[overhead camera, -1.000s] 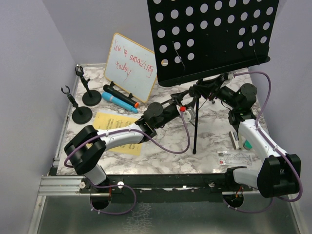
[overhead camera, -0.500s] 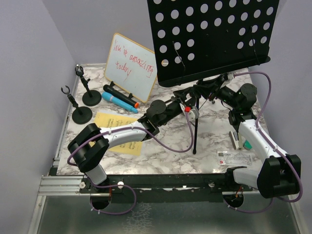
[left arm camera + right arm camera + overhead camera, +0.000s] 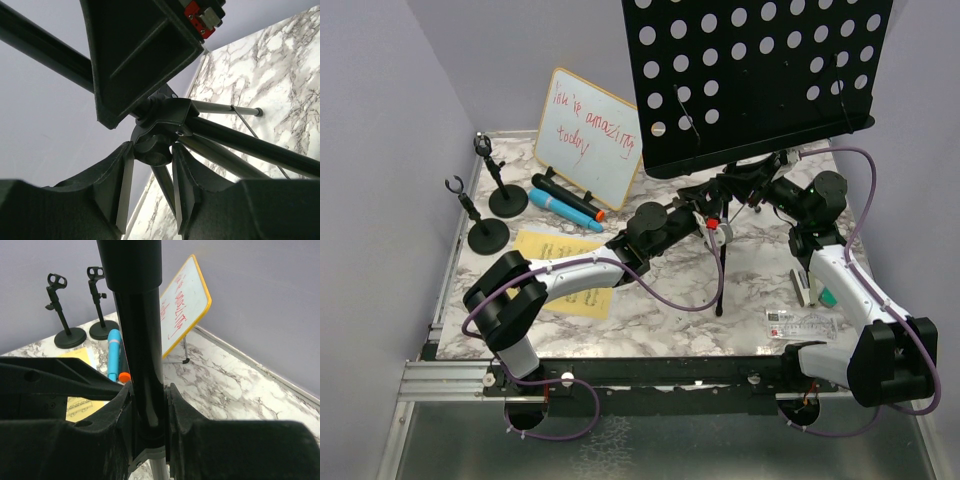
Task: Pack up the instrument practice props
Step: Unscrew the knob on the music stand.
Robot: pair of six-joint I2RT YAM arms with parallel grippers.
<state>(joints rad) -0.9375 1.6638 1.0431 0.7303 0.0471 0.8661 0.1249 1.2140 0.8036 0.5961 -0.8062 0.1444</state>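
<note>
Both arms meet at the tripod of the tall black music stand (image 3: 760,80), which is upright at the back right of the marble table (image 3: 650,320).

The right gripper (image 3: 148,390) is pinched on the stand's black pole (image 3: 142,365), a finger tight on each side. The left gripper (image 3: 151,150) has its jaws either side of the round tripod hub (image 3: 157,135) and close against it; I cannot tell if they press on it. A yellow-framed whiteboard (image 3: 588,135) leans at the back left. In front of it yellow sheet music (image 3: 555,250) lies flat, partly under the left arm. A black microphone (image 3: 560,190) and a blue microphone (image 3: 560,205) lie side by side just behind the sheets. Two round-based mic holders (image 3: 507,200) (image 3: 487,235) stand at the left edge.
</note>
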